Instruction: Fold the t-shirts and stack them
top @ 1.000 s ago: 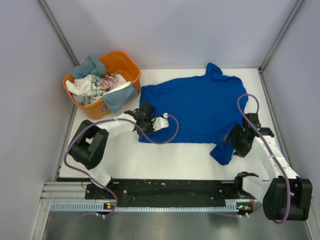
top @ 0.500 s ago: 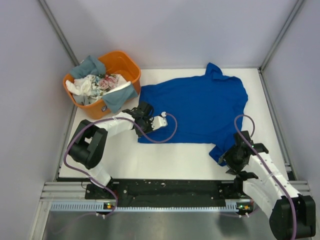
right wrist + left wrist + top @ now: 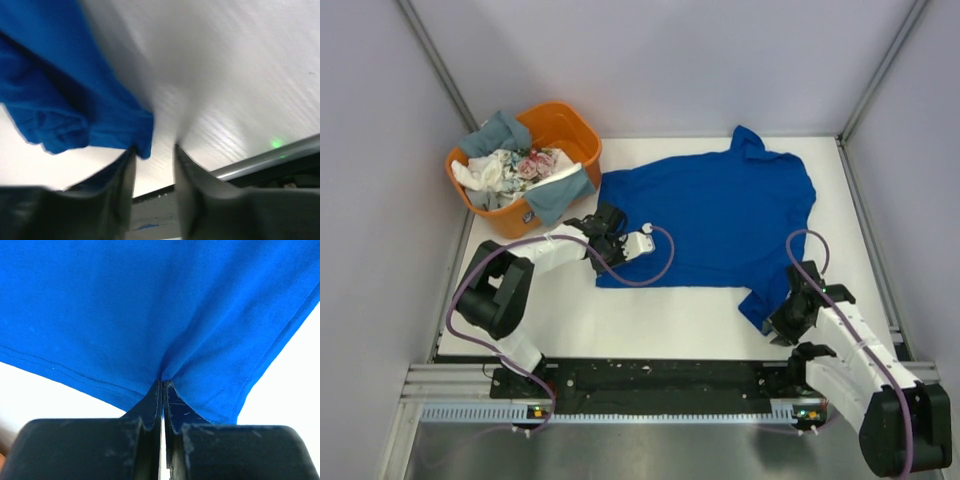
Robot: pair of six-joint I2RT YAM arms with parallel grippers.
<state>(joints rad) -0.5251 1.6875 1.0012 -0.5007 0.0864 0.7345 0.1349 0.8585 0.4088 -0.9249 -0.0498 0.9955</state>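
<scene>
**A:** Top external vs 1 s back: right gripper [image 3: 782, 322] has pulled in toward the near edge and now sits just beside the near sleeve [image 3: 761, 303] of the royal blue t-shirt [image 3: 720, 210]. Shirt itself hasn't shifted; it lies spread on the white table [image 3: 670, 320].

**B:** Grabbing it?

**A:** No. Right wrist cam's blurry, but its fingers [image 3: 120, 172] stand apart w/ bare table btw them, sleeve bunched to one side. Prob lining up a pinch.

**B:** Left side?

**A:** Left gripper [image 3: 608, 224] hasn't budged, clamped on the hem [image 3: 75, 382]. Thin knit puckers at the tips, stitch line along the edge. Soft, limp stuff; I'd expect drag.

**B:** Rest?

**A:** Other shirts [image 3: 510, 165] crumpled in the orange tub [image 3: 575, 125]. Folding barely begun.
</scene>
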